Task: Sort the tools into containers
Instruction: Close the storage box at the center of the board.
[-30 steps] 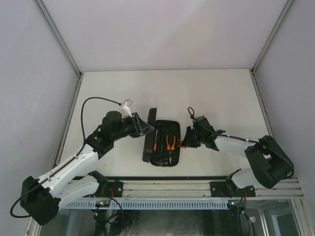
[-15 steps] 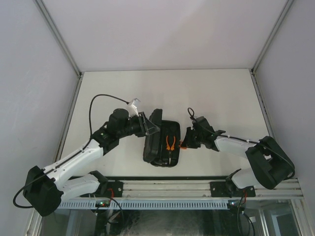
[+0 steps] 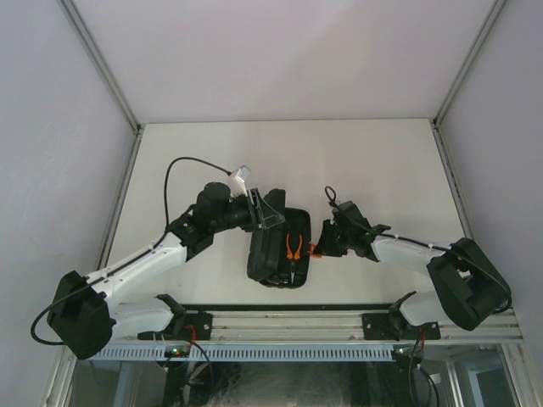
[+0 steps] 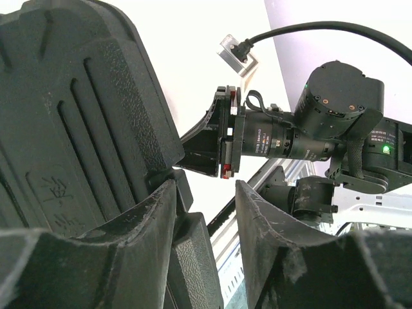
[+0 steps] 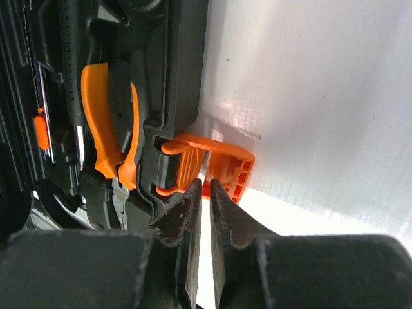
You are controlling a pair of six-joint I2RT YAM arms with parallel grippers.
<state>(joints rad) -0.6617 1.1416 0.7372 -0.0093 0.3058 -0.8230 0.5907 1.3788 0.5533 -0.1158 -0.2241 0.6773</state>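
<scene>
The black tool case (image 3: pixel 299 222) lies at the table's middle, its lid (image 3: pixel 263 248) tipped over the base's left half. Orange-handled pliers (image 3: pixel 293 246) show in the uncovered part. My left gripper (image 3: pixel 268 214) is at the lid's far top edge. In the left wrist view the ribbed lid (image 4: pixel 71 129) fills the left, its rim against my left finger, and my left gripper (image 4: pixel 205 193) is open. My right gripper (image 5: pixel 205 187) is shut, tips touching the orange latch (image 5: pixel 222 164) on the case's right side. The pliers' handle (image 5: pixel 96 122) and a thin screwdriver (image 5: pixel 40 129) lie in slots.
The aluminium rail (image 3: pixel 288 322) with both arm bases runs along the near edge. White walls close in the table's left, far and right sides. The right arm's wrist (image 4: pixel 309 138) sits just beyond the lid in the left wrist view.
My left arm has swung right, pushing the lid from upright to leaning over the case's base, and its jaws have widened. The right arm has stayed at the latch.
</scene>
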